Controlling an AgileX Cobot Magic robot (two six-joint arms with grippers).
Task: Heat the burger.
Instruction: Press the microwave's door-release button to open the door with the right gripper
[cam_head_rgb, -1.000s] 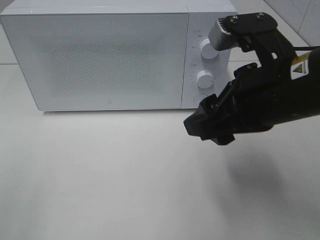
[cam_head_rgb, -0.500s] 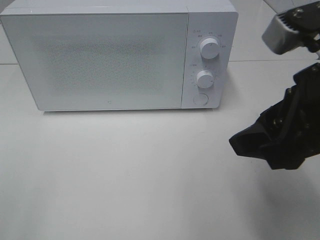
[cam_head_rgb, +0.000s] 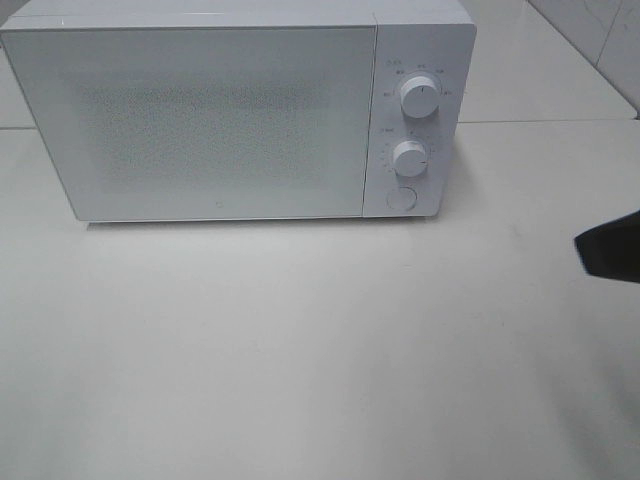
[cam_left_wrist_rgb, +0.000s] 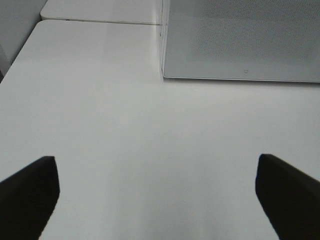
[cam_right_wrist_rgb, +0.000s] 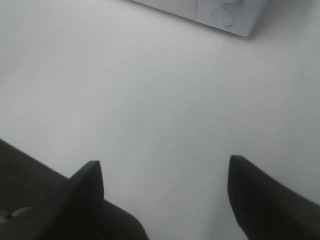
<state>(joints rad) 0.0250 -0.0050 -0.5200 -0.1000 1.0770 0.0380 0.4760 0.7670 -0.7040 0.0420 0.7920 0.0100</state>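
Observation:
The burger is out of view in every frame. A white microwave (cam_head_rgb: 220, 110) stands at the back of the table with its door shut. My left gripper (cam_left_wrist_rgb: 156, 159) hangs open over bare tabletop, facing the microwave's (cam_left_wrist_rgb: 240, 40) front left corner, with nothing between its fingers. My right gripper (cam_right_wrist_rgb: 165, 161) is also open and empty above the table, off to the right of the microwave (cam_right_wrist_rgb: 225, 12). In the exterior high view only a black tip of the right arm (cam_head_rgb: 612, 247) shows, at the right edge.
The microwave's panel has an upper knob (cam_head_rgb: 418, 97), a lower knob (cam_head_rgb: 410, 158) and a round button (cam_head_rgb: 401, 198). White tabletop (cam_head_rgb: 300, 340) stretches in front of it. A dark strip (cam_right_wrist_rgb: 20, 170) shows past the table's edge in the right wrist view.
The right arm has pulled away to the right from in front of the microwave's knobs and has almost left the exterior high view. The microwave door stays shut.

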